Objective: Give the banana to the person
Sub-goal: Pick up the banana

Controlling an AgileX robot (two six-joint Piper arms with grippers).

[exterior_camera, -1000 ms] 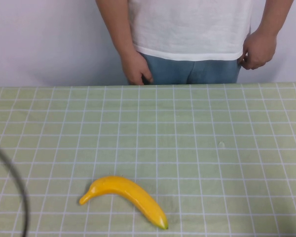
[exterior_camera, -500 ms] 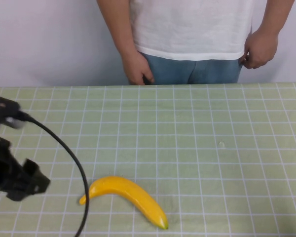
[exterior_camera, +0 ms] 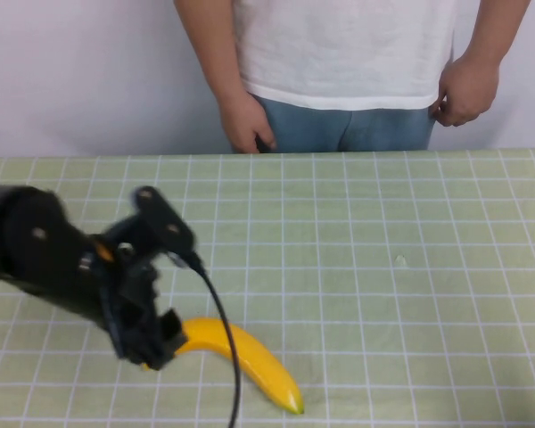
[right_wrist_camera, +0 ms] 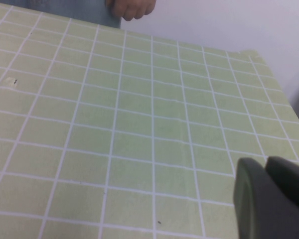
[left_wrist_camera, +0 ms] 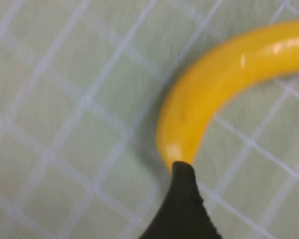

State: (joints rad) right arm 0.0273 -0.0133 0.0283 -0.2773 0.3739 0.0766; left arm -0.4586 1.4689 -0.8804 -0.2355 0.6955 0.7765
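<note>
Left claw over one banana

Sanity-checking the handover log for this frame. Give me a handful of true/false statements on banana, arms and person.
1. The banana lies on the checked tablecloth. True.
2. The left gripper is over the banana's stem end. True.
3. The person is reaching a hand out over the table. False: both hands hang by the hips, behind the far edge.
4. The right gripper is beside the banana. False: its wrist view shows only bare cloth, and the arm is absent from the high view.
5. The banana is lifted off the table. False: it rests on the cloth.
</note>
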